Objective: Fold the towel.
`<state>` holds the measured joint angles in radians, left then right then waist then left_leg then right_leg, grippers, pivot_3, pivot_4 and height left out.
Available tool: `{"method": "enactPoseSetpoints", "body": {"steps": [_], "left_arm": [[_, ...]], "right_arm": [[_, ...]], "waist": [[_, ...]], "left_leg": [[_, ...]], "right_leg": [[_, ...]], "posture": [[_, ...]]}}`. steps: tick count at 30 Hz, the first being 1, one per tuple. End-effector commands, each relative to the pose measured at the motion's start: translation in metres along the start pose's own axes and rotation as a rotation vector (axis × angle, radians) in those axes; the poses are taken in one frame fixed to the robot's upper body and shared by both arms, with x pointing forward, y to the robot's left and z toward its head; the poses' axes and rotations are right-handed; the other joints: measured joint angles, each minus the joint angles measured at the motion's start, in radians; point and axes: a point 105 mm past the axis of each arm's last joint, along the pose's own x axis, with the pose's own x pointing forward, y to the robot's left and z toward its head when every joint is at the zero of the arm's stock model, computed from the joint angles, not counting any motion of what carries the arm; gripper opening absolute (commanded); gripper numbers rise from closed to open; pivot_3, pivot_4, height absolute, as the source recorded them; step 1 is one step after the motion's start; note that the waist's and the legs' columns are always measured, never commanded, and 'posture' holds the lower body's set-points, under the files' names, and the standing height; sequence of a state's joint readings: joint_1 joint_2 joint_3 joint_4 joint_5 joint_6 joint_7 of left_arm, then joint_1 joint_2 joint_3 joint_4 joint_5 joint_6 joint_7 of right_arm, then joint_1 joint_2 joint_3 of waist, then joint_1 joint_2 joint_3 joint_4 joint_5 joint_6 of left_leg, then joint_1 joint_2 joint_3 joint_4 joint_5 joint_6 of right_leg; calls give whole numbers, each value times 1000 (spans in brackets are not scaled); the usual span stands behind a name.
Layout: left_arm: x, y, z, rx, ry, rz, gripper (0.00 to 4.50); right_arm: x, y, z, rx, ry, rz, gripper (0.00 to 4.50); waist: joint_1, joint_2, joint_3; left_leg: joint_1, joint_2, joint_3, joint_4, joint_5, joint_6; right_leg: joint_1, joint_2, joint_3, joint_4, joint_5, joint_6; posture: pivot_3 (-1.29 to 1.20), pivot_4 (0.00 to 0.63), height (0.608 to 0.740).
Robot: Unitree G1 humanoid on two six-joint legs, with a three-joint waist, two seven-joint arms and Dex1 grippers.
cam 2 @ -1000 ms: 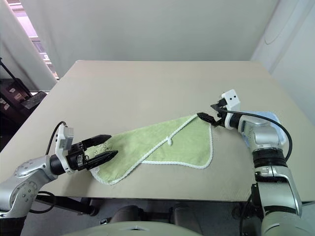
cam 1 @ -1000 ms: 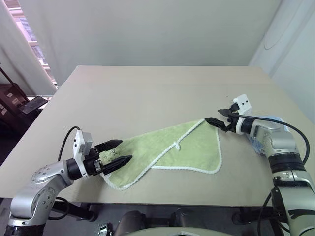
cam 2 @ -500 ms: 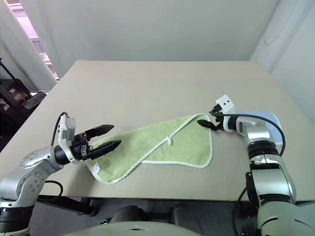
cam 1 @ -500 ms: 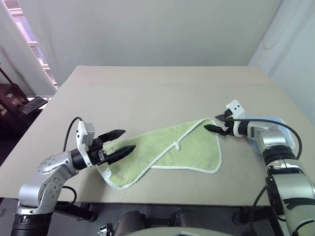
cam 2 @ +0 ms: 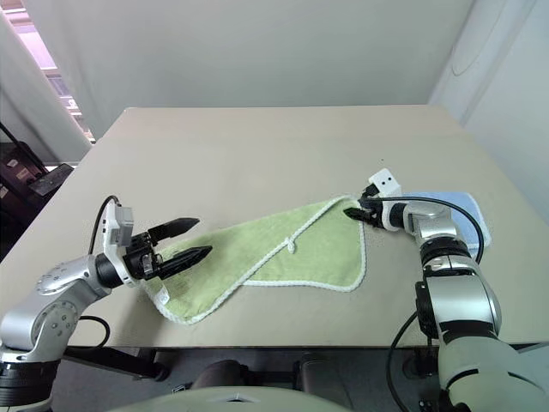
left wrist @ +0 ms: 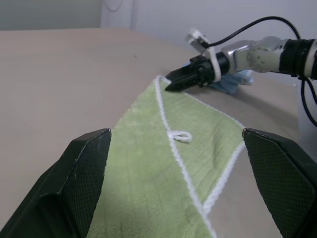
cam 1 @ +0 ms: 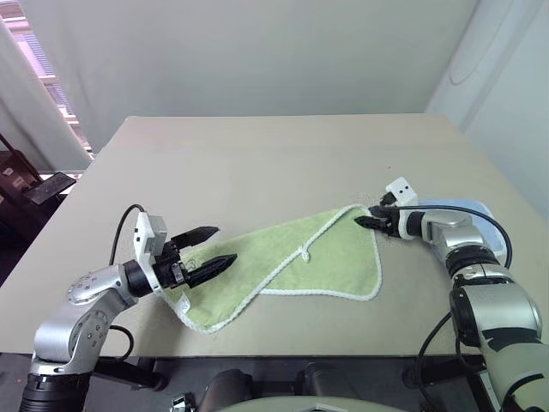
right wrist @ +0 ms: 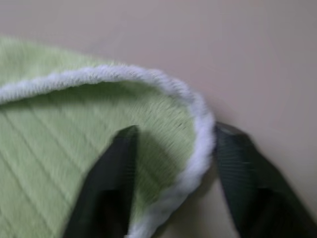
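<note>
Since a second ago the left hand (cam 1: pixel 208 249) has hovered, fingers apart, over the near corner of the light green terry towel (cam 1: pixel 292 262) lying long across the table (cam 1: pixel 257 163), while the right hand (cam 1: pixel 364 221) now straddles its far corner, fingers half-closed.

blue towel (cam 1: pixel 459 209) | mostly hidden behind right arm | marks n/v

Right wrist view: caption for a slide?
Right pincer straddling the white-edged corner of the green towel on the table.
</note>
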<state>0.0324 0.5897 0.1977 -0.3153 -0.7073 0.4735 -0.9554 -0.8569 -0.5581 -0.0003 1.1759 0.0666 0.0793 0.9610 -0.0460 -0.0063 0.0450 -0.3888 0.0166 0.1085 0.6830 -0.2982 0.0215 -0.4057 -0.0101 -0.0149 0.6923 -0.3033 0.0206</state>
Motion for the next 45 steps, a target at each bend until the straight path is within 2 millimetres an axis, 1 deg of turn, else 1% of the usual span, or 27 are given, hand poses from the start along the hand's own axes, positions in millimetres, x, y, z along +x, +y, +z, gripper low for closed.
{"method": "enactPoseSetpoints", "body": {"steps": [1, 3, 4, 8, 12, 15, 17, 20, 21, 22, 25, 27, 28, 30, 33, 38, 41, 45], "left_arm": [[-5, 3, 4, 36, -2, 13, 4500], [-5, 5, 3, 39, 0, 18, 4500], [-5, 6, 3, 40, -1, 22, 4500], [-4, 7, 2, 45, -5, 17, 4500], [-10, 6, -1, 41, 9, 16, 4500], [-15, 2, 4, 47, 24, 4, 4500], [-17, -5, 5, 52, 43, -16, 4500], [-20, -18, -1, 48, 96, -49, 4500], [-20, -20, -3, 46, 104, -53, 4500], [-21, -22, -4, 42, 110, -54, 4500], [-22, -28, -10, 36, 144, -60, 4500], [-23, -33, -18, 43, 192, -76, 4500], [-24, -34, -21, 44, 209, -80, 4500], [-26, -34, -30, 40, 248, -85, 4500], [-28, -29, -33, 44, 246, -52, 4500], [-25, -18, -44, 94, 256, -21, 4500], [-18, -9, -54, 112, 244, 12, 4500], [-6, -6, -66, 153, 250, 9, 4500]], "right_arm": [[-1, -5, 42, -8, -145, -22, 989], [-1, -6, 51, 6, -184, -36, 242], [0, -6, 52, 9, -185, -35, 37], [2, -2, 49, -17, -162, -15, 37], [-3, 4, 57, -55, -187, 48, 37], [-18, 14, 76, -111, -259, 120, 37], [-26, 22, 83, -133, -286, 145, 37], [-47, 41, 106, -159, -374, 175, 37], [-52, 47, 111, -166, -392, 177, 37], [-56, 50, 115, -173, -408, 174, 37], [-67, 54, 137, -184, -477, 118, 37], [-73, 57, 156, -203, -535, 88, 37], [-74, 59, 163, -212, -552, 76, 37], [-74, 60, 180, -250, -573, 28, 37], [-71, 56, 199, -272, -578, -31, 37], [-62, 56, 211, -272, -588, -57, 37], [-57, 55, 214, -249, -597, -65, 37], [-55, 51, 220, -236, -602, -98, 37]], "waist": [[0, 0, 0], [0, 0, 0], [1, 0, 0], [2, 0, 0], [1, 0, 0], [1, 0, 0], [2, 1, 0], [1, 2, 0], [1, 2, 1], [2, 2, 1], [2, 3, 1], [2, 3, 1], [1, 3, 1], [1, 4, 1], [0, 5, 2], [4, 5, 2], [3, 5, 2], [2, 5, 2]], "left_leg": [[0, 0, 0, 0, 0, 0], [0, 0, 0, 0, 0, 0], [0, 0, 0, 0, 0, 0], [0, 0, 0, 0, 0, 0], [0, 0, 0, 0, 0, 0], [0, 0, 0, 0, 0, 0], [-1, 0, 0, -1, 0, 0], [-1, 0, 0, -2, 0, 0], [-1, 0, 0, -2, 0, 0], [-1, 0, 0, -2, 0, 0], [-1, 0, 0, -2, 0, -1], [-1, 0, 0, -2, 0, -1], [-1, 0, 0, -2, 0, -1], [-1, 0, 0, -2, -1, -2], [-1, 0, 0, -2, 0, -1], [-2, 0, 0, -4, 0, -1], [-2, 0, 0, -3, 0, -1], [-3, 0, 0, -3, 0, 0]], "right_leg": [[0, 0, 0, 0, 0, 0], [0, 0, 0, 0, 0, 0], [0, 0, 0, 0, 0, 0], [0, -1, 0, 0, 0, 0], [0, -1, 0, 0, 0, 0], [-1, -1, 0, 0, 0, 0], [-2, -1, 0, 0, 0, 0], [-2, -1, 0, 0, 0, 0], [-2, -1, 0, 0, 0, 0], [-2, -1, 0, 0, 0, 0], [-2, -1, 0, 1, -1, -2], [-2, -2, 0, 1, -2, -4], [-2, -2, 0, 1, -2, -4], [-3, -2, 0, 1, -3, -6], [-4, -2, 0, 1, -4, -8], [-5, -2, 0, 0, -4, -9], [-4, -2, 0, -1, -4, -9], [-4, -2, 0, -1, -4, -8]], "posture": [[0, 0, 724], [0, 0, 724], [0, 0, 724], [0, 0, 724], [0, 0, 724], [0, 0, 724], [0, 0, 724], [0, 0, 724], [0, 0, 724], [0, 0, 724], [0, 0, 724], [0, 0, 724], [0, 0, 724], [0, 0, 724], [0, 0, 724], [0, 0, 724], [0, 0, 724], [0, 0, 724]]}}
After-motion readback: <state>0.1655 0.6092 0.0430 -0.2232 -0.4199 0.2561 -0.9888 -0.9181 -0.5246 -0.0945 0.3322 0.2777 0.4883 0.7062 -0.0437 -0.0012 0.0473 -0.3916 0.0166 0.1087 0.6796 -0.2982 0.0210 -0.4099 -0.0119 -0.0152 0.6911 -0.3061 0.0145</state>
